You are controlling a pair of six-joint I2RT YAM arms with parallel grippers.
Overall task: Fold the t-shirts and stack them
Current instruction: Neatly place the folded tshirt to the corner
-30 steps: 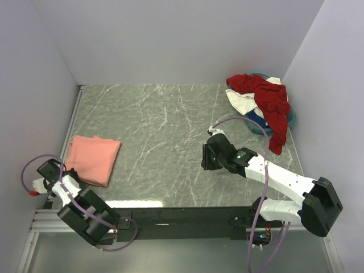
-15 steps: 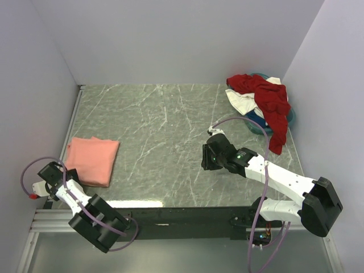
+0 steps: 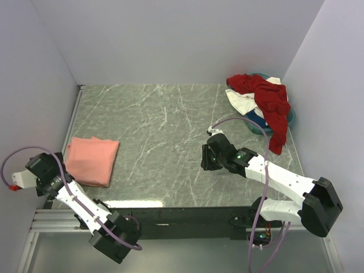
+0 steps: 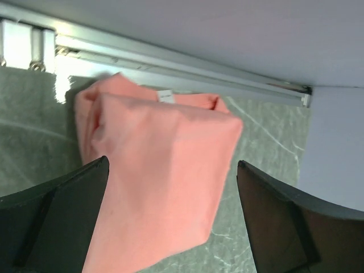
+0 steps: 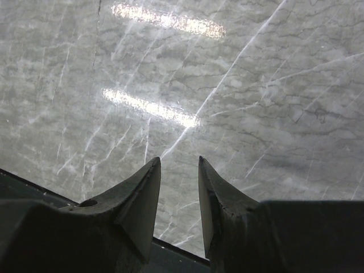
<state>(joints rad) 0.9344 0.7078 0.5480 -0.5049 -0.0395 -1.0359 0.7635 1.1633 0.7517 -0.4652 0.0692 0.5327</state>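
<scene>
Inspector: Left end effector (image 4: 170, 165) has drawn back, wide open, empty; pink shirt (image 3: 92, 159) lies folded at 9 o'clock.
Reviewer: Right end effector (image 3: 207, 156) half open, empty. Risk: pile (image 3: 267, 99) at 2 o'clock looks tangled; several may lift together.

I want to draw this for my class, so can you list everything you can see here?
salmon-pink t-shirt: one, pink, folded, near left of the table
dark red t-shirt: one, dark red, crumpled on top of the pile at the far right
white t-shirt: one, white, in that pile, partly under the red one
dark blue t-shirt: one, dark blue, bottom of the pile, mostly hidden
table: one, grey-green marble pattern, under everything
left gripper: one, black, open wide, facing the pink shirt
right gripper: one, black, slightly open, holding nothing, over bare table right of middle
</scene>
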